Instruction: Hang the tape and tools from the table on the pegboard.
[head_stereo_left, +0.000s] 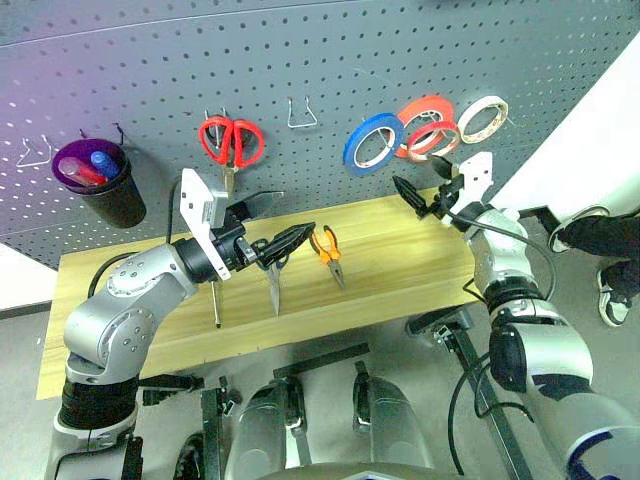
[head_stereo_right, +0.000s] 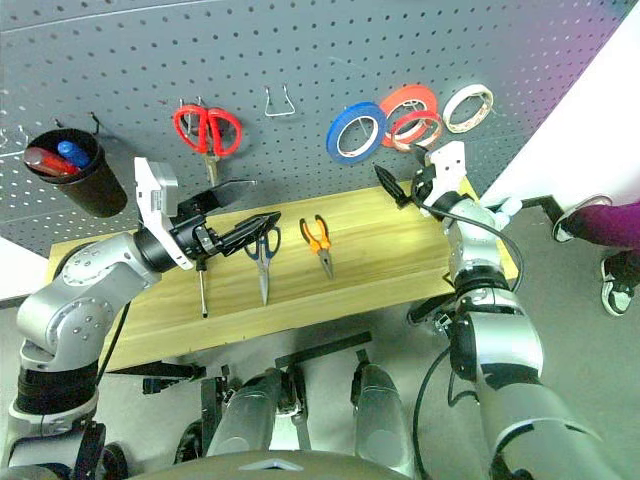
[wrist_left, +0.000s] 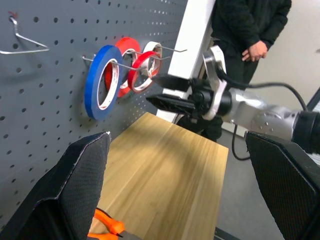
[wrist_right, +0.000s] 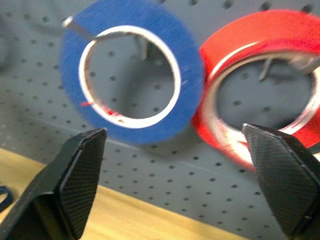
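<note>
The tape, a thin ring with a pale red rim, hangs on a pegboard hook in front of a solid red roll. My right gripper stands open just below it, holding nothing. On the table lie the orange-handled pliers, the dark-handled scissors and the slim screwdriver. Above the scissors my left gripper hovers open and empty, partly covering their handles. In the left wrist view the right gripper sits under the tape.
Red-handled scissors, a bare wire hook, a blue roll and a white roll hang on the board. A black cup of pens hangs at the left. A person stands past the table's right end.
</note>
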